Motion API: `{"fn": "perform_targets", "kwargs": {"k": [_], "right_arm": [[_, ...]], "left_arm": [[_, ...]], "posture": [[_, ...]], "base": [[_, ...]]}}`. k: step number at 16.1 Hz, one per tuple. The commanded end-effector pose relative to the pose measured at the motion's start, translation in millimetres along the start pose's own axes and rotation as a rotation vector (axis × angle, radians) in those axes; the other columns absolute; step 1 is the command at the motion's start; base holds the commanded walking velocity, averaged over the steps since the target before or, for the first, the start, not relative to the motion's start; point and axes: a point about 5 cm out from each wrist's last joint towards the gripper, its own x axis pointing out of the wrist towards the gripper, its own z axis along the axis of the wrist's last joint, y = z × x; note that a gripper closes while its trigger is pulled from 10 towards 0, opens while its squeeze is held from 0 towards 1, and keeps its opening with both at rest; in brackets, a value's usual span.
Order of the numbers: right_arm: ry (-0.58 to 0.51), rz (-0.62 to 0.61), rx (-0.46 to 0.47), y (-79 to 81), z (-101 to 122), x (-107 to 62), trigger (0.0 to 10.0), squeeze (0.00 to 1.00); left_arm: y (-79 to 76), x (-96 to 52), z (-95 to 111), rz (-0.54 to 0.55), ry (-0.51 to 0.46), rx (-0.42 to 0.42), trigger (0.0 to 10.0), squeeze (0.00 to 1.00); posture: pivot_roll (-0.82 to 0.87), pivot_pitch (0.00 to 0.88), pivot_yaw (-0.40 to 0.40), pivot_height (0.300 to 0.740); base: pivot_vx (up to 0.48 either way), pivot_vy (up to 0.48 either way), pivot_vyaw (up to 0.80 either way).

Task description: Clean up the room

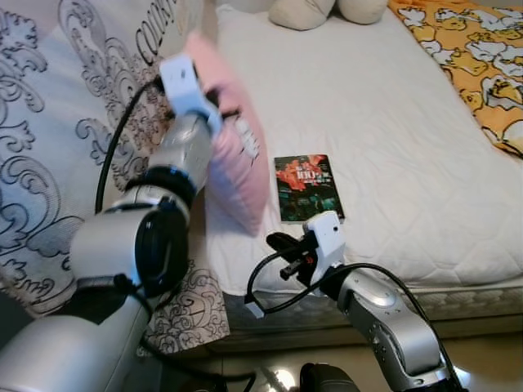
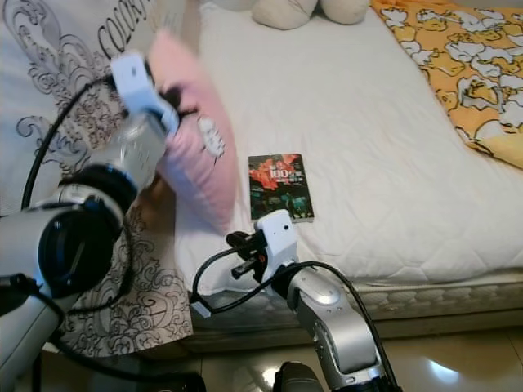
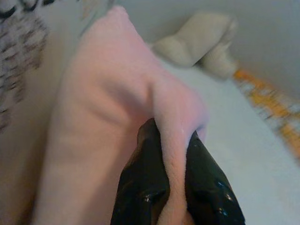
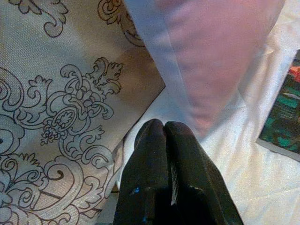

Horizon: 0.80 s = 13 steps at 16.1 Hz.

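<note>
Left gripper (image 3: 174,187) clamps pink pillow (image 1: 237,159) above the bed's left side; right gripper (image 4: 164,136) pressed closed, empty.

Eye views: pillow hangs on edge over white mattress (image 1: 392,122), patterned blanket (image 1: 49,131) behind it, book (image 1: 308,188) flat just beside it, plush toy (image 1: 302,11) at the head.
Left wrist: fingers (image 3: 145,183) pinch a pillow fold.
Right wrist: fingers together near the pillow's lower corner, over blanket and mattress.

One pink pillow (image 1: 237,155), one book (image 1: 308,188), one plush toy (image 1: 327,10), two blankets (image 1: 49,147) (image 1: 474,49).
</note>
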Motion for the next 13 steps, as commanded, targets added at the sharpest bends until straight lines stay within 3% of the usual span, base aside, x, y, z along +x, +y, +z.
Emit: {"fn": "perform_targets", "kwargs": {"k": [1, 3, 4, 5, 8, 10, 13], "right_arm": [[-0.010, 0.003, -0.009, 2.3, 4, -1.2, 10.0, 0.00], [-0.007, -0.001, -0.009, 2.1, 4, -2.7, 10.0, 0.00], [-0.005, -0.006, -0.005, 1.7, 3, -3.5, 10.0, 0.00], [-0.003, -0.004, -0.003, 2.2, 2, -3.3, 10.0, 0.00], [0.007, 0.013, -0.005, 5.0, 1, -2.2, 10.0, 0.00], [0.016, 0.011, -0.007, 4.5, 0, -6.0, 10.0, 0.00], [0.033, 0.015, -0.008, 5.5, -2, -11.7, 10.0, 0.00]], "left_arm": [[-12.9, 2.5, 27, -0.063, -0.104, -0.076, 10.0, 0.00], [-17.1, 2.6, 34, -0.106, -0.134, -0.070, 10.0, 0.00], [-27.9, 2.4, 41, -0.189, -0.158, 0.010, 10.0, 0.00], [-28.3, 2.4, 41, -0.196, -0.153, 0.027, 10.0, 0.00], [-12.2, 1.1, 23, -0.171, -0.082, 0.122, 10.0, 0.00], [4.2, -1.8, 3, -0.147, -0.011, 0.236, 10.0, 0.00], [20.9, -4.7, -7, -0.073, 0.020, 0.283, 10.0, 0.00]], "posture": [[-0.36, 0.135, 0.046, 0.740], [-0.37, 0.132, 0.052, 0.740], [-0.36, 0.131, 0.050, 0.740], [-0.36, 0.130, 0.048, 0.740], [-0.36, 0.129, 0.037, 0.740], [-0.38, 0.134, 0.032, 0.740], [-0.39, 0.141, 0.014, 0.740]], "base": [[0.000, 0.000, 0.00], [0.000, 0.000, 0.00], [0.000, 0.000, 0.00], [0.000, 0.000, 0.00], [0.000, 0.000, 0.00], [0.000, 0.000, 0.00], [0.000, 0.000, 0.00]]}}
